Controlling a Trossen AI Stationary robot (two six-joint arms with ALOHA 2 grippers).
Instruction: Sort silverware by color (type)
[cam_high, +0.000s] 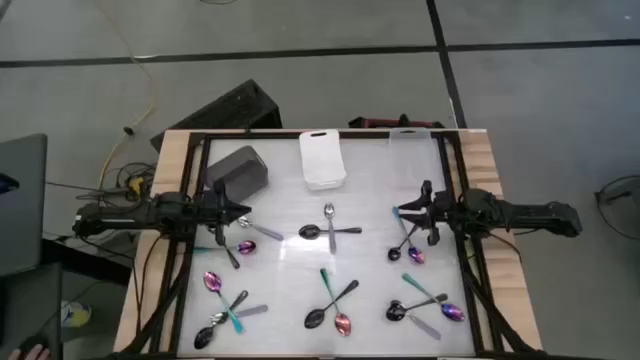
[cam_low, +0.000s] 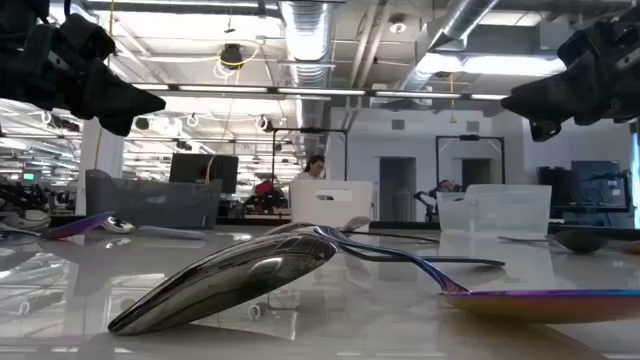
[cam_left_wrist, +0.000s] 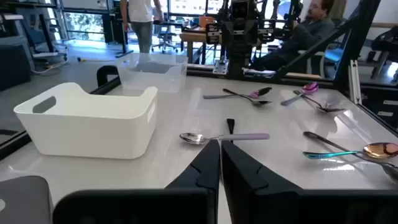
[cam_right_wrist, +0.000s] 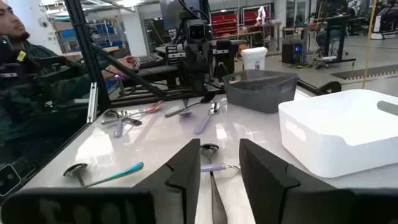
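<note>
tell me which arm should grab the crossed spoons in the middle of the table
Probably the right. Its gripper is open and faces the crossed spoons, seen straight ahead in its wrist view. The left gripper is about as near but shut, with other spoons closer.

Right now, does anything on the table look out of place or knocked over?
Nothing stands out. The mixed spoons lie in crossed clusters, such as the silver and black pair mid-table, unsorted. The grey bin, white bin and clear bin stand upright.
</note>
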